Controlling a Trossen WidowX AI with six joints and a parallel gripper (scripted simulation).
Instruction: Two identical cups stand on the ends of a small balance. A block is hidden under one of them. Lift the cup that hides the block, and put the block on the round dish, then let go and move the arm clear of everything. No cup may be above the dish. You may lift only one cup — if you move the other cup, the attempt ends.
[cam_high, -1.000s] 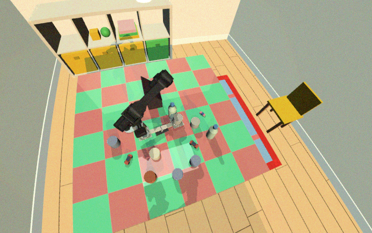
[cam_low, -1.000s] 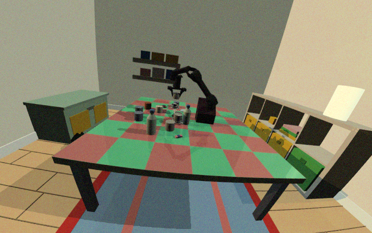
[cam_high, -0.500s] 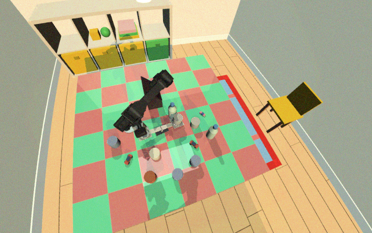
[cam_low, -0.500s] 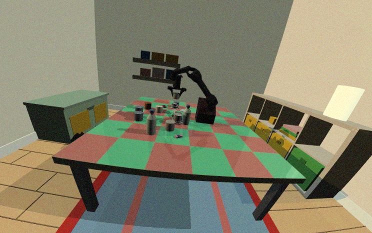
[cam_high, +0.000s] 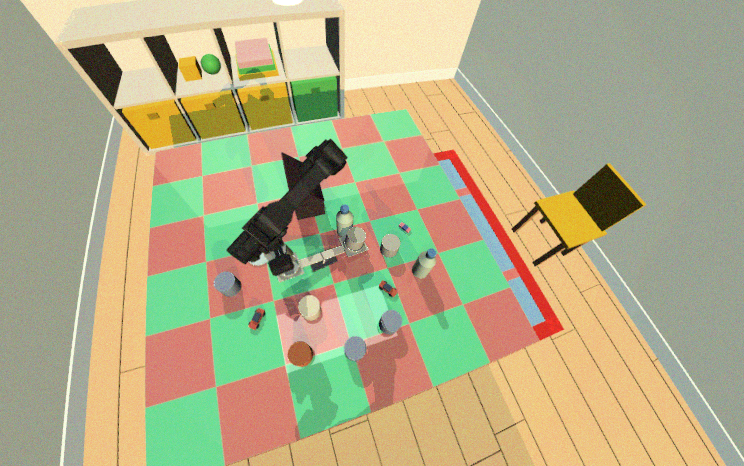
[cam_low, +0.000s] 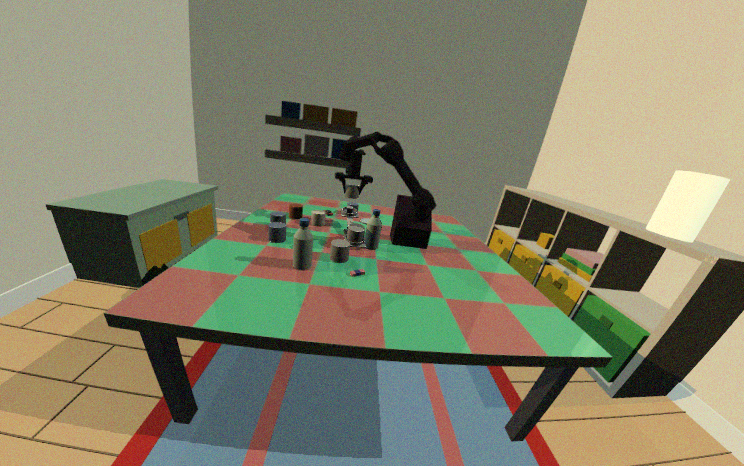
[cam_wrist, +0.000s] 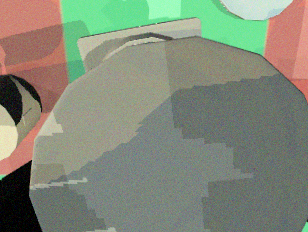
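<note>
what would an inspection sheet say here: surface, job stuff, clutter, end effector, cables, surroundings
surface: red-green chequered tabletop, crossed by shadows
job's things: one cup raised above the balance; the other cup on its far end from the raised one; pale round shape, probably the dish, partly seen; block not made out
clutter: bottles, assorted cans, toy cars
end effector: shut on the raised cup
cables: nothing seen
surroundings: shelf unit, chair, cabinet
</note>
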